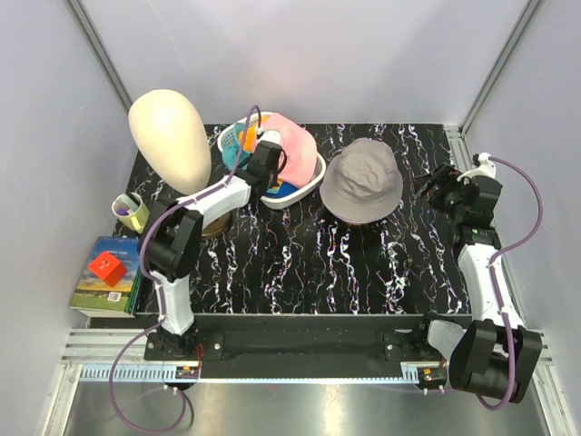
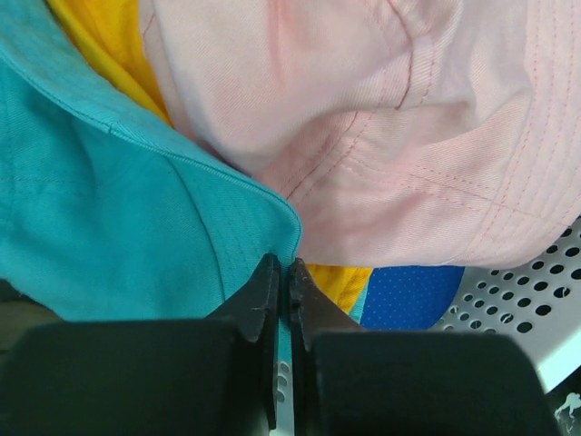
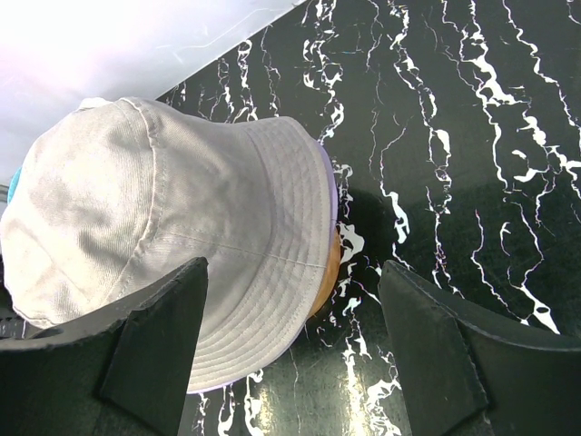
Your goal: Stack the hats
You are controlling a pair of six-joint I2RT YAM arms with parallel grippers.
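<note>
A white perforated basket (image 1: 313, 182) at the back holds the pink hat (image 1: 292, 145) on top of the teal hat (image 2: 109, 200), an orange-yellow hat (image 2: 109, 36) and a royal-blue hat (image 2: 408, 295). My left gripper (image 2: 290, 268) reaches into the basket, its jaws shut on the edge of the teal brim just under the pink hat (image 2: 381, 118). A grey bucket hat (image 1: 363, 180) sits crown up on the black marbled table. An orange edge (image 3: 331, 272) peeks from under its brim. My right gripper (image 3: 290, 272) hovers open to the right of this grey hat (image 3: 163, 227), holding nothing.
A cream mannequin head (image 1: 170, 138) stands at the back left beside the basket. A mug and a book with a red cube (image 1: 106, 266) lie off the table's left edge. White walls enclose the table.
</note>
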